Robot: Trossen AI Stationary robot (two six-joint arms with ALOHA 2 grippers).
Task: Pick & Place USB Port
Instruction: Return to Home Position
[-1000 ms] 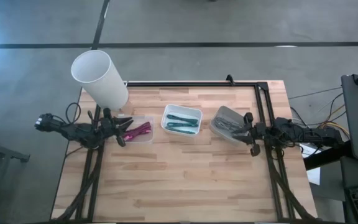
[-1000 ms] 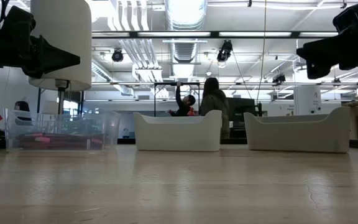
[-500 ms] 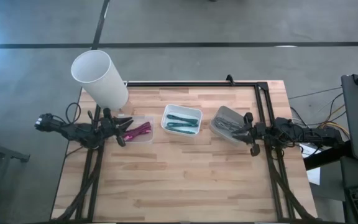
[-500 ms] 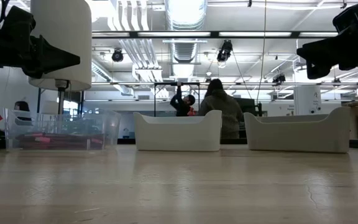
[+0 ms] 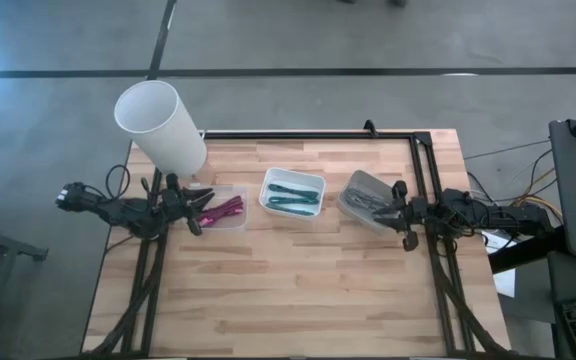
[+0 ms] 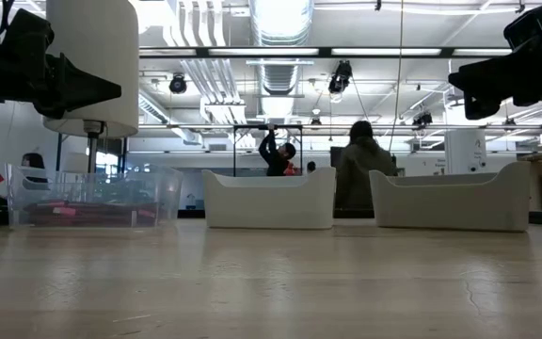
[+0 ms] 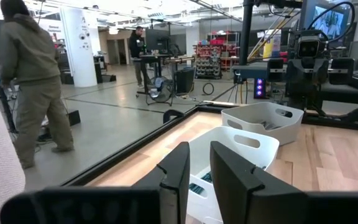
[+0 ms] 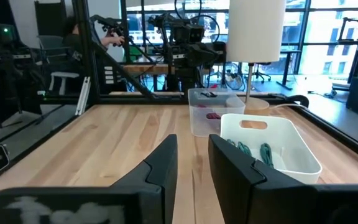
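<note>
The left gripper [image 7: 199, 149] has its jaws only a little apart, with a narrow gap; they hold nothing and touch nothing. The right gripper [image 8: 192, 142] is the same. The dark cables [image 5: 370, 203] lie in the gray bin [image 5: 360, 178], just in front of the right jaws and lower than them. Compared with half a second before, both arms and the bins are not moved. Only a person [image 6: 360, 174] beyond the table has walked further sideways.
</note>
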